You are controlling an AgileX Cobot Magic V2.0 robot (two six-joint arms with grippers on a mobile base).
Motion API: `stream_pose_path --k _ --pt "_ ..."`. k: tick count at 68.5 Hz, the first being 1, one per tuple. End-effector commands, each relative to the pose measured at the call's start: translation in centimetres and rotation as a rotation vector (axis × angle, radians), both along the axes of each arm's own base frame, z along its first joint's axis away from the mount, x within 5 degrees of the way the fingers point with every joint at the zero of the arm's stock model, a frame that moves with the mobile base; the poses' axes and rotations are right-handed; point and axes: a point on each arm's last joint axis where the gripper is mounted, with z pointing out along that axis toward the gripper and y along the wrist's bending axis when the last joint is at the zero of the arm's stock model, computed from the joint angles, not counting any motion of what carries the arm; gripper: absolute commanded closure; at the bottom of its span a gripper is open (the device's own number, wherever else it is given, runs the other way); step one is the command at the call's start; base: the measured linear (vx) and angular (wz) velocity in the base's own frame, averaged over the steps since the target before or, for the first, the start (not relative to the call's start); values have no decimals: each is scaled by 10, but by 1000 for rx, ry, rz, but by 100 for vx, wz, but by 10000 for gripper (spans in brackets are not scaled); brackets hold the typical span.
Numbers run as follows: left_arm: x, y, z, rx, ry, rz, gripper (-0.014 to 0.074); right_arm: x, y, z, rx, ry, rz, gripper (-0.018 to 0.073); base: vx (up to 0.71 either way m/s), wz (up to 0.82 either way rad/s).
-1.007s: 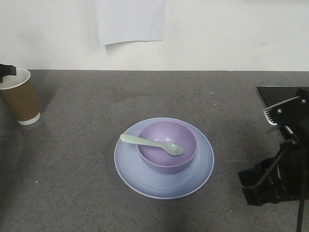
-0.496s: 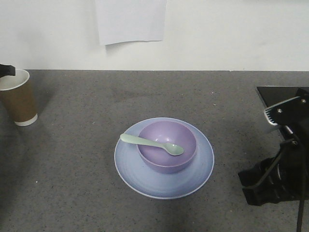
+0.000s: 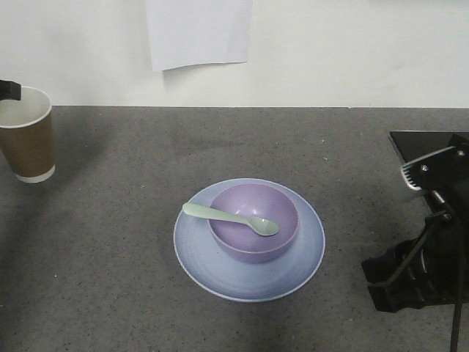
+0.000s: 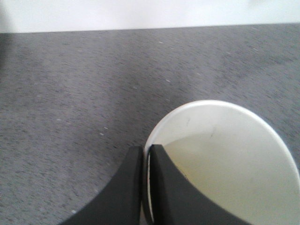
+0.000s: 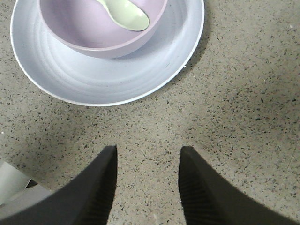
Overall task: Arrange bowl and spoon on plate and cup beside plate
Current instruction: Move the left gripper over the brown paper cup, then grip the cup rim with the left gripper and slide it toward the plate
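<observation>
Worktop (image 3: 110,242), grey and speckled, carries the pale blue plate (image 3: 220,275) at its middle. On the plate sits the purple bowl (image 3: 253,242), the mint spoon (image 3: 229,218) across it, handle toward 10 o'clock. Far off at 10 o'clock, the left pincer (image 4: 146,187) is clamped on the cup (image 3: 27,147) rim. The right pincer (image 5: 147,180) gapes empty at 5 o'clock.

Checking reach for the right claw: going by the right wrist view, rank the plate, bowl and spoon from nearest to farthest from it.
From the open right claw:
1. Plate, its rim just ahead of the claw, up and left.
2. Bowl, on the plate, farther back.
3. Spoon, its head inside the bowl, near the view's top edge.
</observation>
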Motion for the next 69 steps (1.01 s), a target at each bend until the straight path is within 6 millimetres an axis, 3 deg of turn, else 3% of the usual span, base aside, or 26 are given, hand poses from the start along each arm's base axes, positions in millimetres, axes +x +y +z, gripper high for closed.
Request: stream_pose_path --k 1,35,50,69 --pt "-18 -15 25 -3 -117 -29 605 2 0 12 27 -74 -2 257 0 0" --pt "-80 -74 3 -82 -35 -217 605 2 0 12 27 -75 -2 257 0 0" --pt "-86 -93 -16 -100 20 -287 605 2 0 12 28 -76 -2 257 0 0" --pt "-83 -105 -17 -115 -18 -314 605 2 0 12 28 -75 -2 257 0 0"
